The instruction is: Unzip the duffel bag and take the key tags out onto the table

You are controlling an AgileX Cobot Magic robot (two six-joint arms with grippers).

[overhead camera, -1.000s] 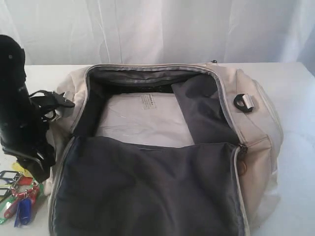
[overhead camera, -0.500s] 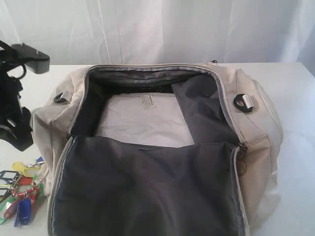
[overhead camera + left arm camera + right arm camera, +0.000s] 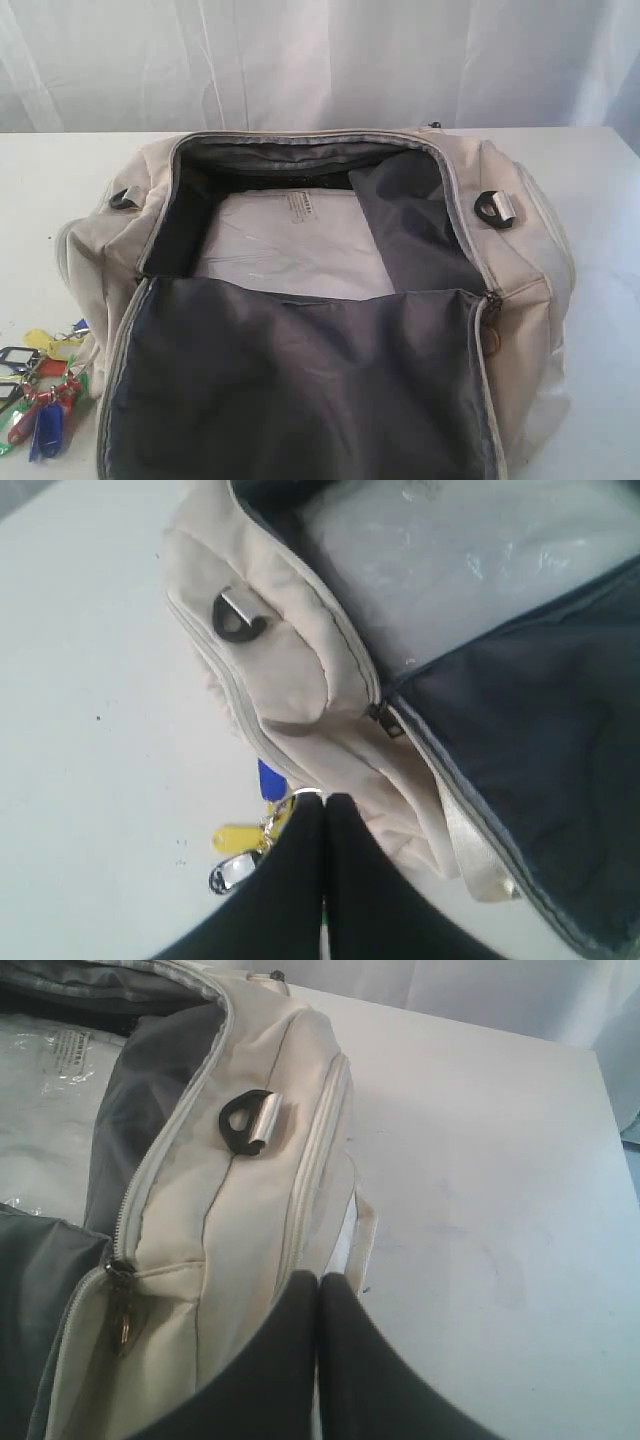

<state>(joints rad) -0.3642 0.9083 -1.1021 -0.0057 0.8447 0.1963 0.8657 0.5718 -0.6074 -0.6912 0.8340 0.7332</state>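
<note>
A cream duffel bag (image 3: 525,250) lies unzipped on a white table (image 3: 610,200). Its main flap is folded forward, baring the dark grey lining. A bunch of red, blue, yellow and green key tags (image 3: 45,395) rests on the table, just beside the bag's near left corner.

The duffel bag (image 3: 525,260) is plain cream, and its lining (image 3: 300,390) is dark grey with no pattern. Inside lies a white plastic-wrapped sheet (image 3: 290,245) with small dark print. The strap ring (image 3: 487,208) is black with a silver clip. The key tags (image 3: 45,400) are red, blue, yellow, green and black. The tabletop (image 3: 610,330) is white. My left jaws and right jaws are black.
</note>
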